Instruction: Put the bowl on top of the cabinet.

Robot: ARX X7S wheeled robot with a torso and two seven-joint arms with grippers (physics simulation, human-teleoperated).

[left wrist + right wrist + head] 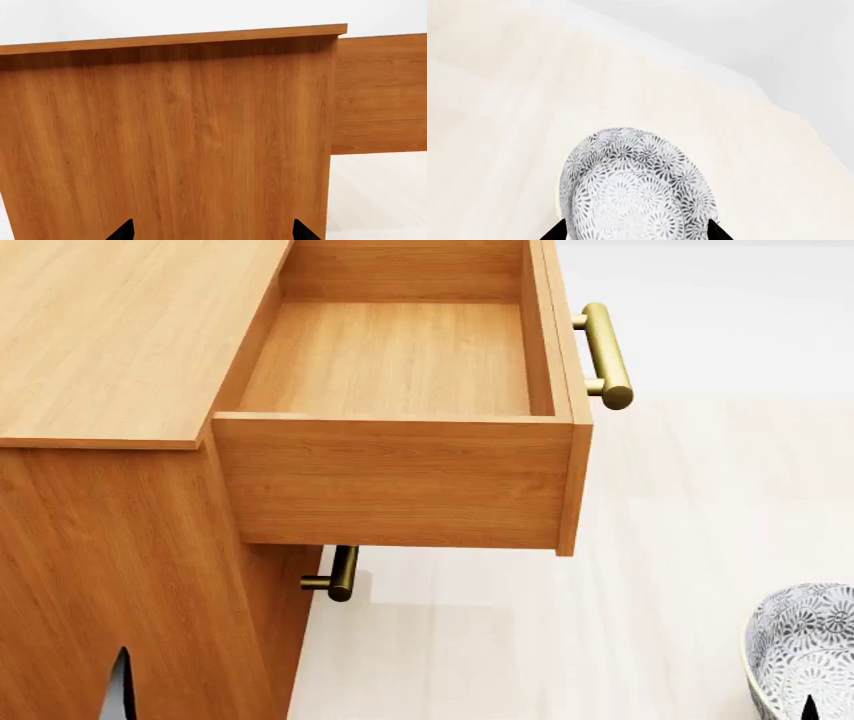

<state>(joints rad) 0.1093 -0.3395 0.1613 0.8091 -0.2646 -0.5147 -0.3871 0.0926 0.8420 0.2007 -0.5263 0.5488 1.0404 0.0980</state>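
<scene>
pale floor, right hand apparently straddling bowl, cabinet beside

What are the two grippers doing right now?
Left gripper: open, empty, facing the cabinet side.
Right gripper: fingertips either side of the bowl; grip cannot be told.

Bare simulated room: wood cabinet, pale floor.

cabinet — top drawer open, bowl at right edge
</scene>
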